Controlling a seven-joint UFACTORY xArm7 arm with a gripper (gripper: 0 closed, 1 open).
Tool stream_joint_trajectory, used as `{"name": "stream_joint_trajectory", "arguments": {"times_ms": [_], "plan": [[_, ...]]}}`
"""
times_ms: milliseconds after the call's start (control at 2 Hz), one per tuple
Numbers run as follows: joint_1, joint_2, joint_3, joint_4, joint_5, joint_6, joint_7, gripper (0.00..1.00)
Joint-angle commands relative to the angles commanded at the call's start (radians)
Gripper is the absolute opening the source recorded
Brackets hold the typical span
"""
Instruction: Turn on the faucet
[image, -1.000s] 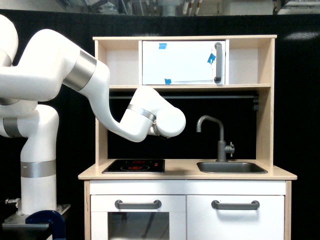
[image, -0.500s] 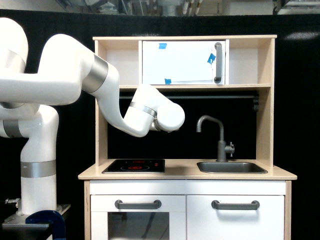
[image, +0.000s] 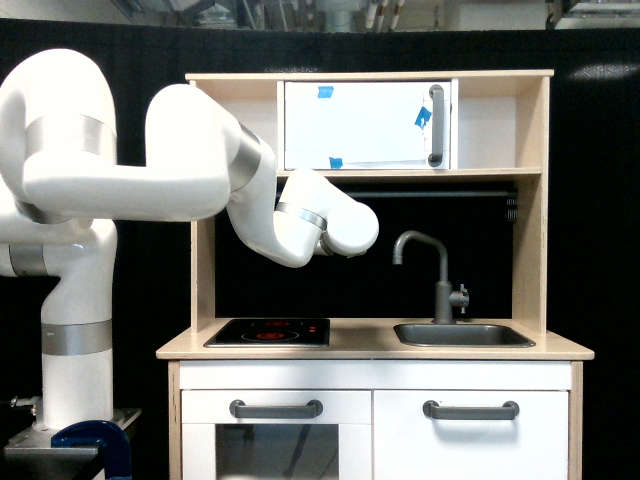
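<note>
faucet (image: 436, 280) stands at back of sink (image: 462, 336), knob on its right side in exterior view. arm's wrist (image: 345, 228) hangs left of spout, apart; gripper hidden, can't tell jaws. risk: reaching blind could clip spout & miss knob

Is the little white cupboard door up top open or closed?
Closed: the white door sits flat in its frame, its grey handle upright at the exterior view's right.
</note>
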Motion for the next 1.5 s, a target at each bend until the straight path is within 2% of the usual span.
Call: {"name": "stream_joint_trajectory", "arguments": {"times_ms": [1000, 1500], "plan": [[0.372, -0.098, -0.049, 0.194, -0.086, -0.199, 0.091, 1.00], [0.422, -0.134, -0.075, 0.224, -0.129, -0.221, 0.102, 1.00]]}}
